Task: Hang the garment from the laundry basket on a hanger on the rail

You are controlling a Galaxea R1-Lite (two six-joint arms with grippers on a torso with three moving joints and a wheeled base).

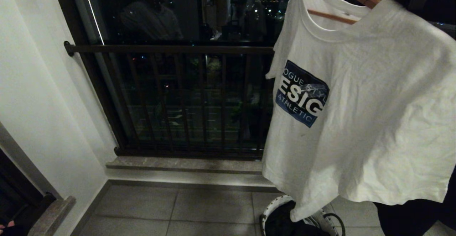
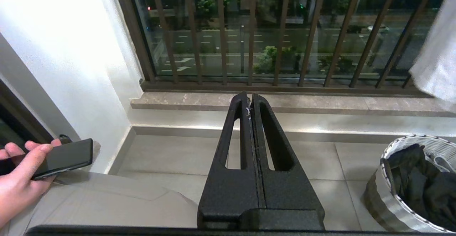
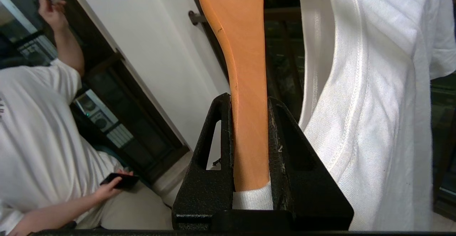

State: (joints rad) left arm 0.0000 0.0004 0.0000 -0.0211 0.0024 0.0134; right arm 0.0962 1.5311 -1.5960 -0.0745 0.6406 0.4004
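Right end effector [image 3: 249, 150] is clamped on the wooden hanger [image 3: 245, 68] carrying the white T-shirt [image 1: 363, 115]; the rail is out of view; left end effector [image 2: 250, 104], fingers together, idles

I see the hanger [image 3: 245, 86] as smooth, satin-finished orange wood, and the T-shirt [image 1: 374, 115] as soft, creased white cotton with a ribbed collar. My right claw [image 3: 249, 136] is rough, grainy matt black plastic. At lower right the laundry basket [image 2: 392, 207] looks woven, and the floor tiles [image 1: 199, 207] matt grey.
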